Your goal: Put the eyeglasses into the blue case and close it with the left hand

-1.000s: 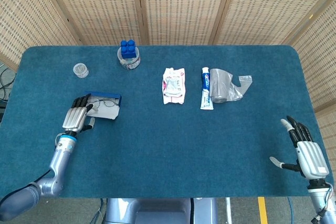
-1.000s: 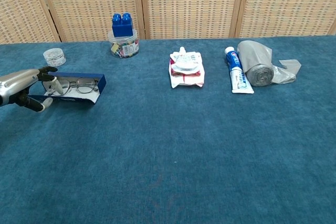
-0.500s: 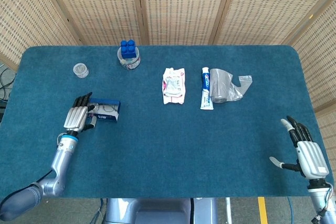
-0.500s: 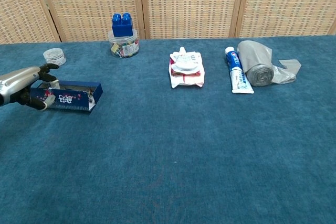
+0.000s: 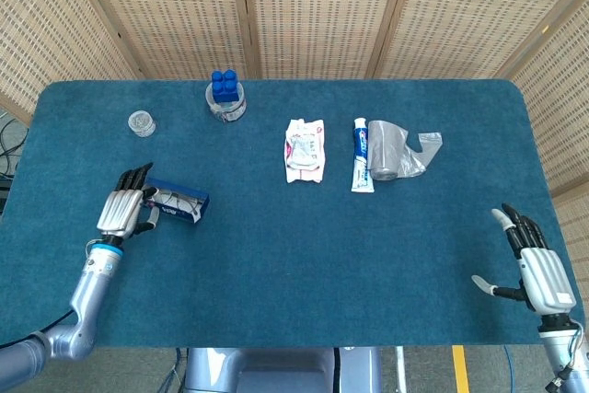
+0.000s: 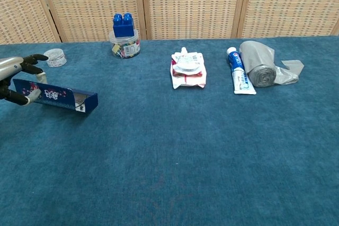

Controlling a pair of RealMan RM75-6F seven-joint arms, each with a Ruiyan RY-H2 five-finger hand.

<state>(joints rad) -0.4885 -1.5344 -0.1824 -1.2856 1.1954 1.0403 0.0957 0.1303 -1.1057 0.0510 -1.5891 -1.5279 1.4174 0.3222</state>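
Your left robot hand [image 5: 122,209] grips the near end of the blue case [image 5: 177,203], its lid nearly shut, so the fold can be pressed home; the eyeglasses, inside, are visible; your right robot hand [image 5: 538,269] rests open, well apart, leaving closure to the left.

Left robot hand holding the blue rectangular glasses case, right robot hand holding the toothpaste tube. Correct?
Not quite. The right robot hand holds nothing: the head view shows it open near the table's right edge, far from the white-and-blue toothpaste tube. The left robot hand does hold the blue rectangular glasses case.
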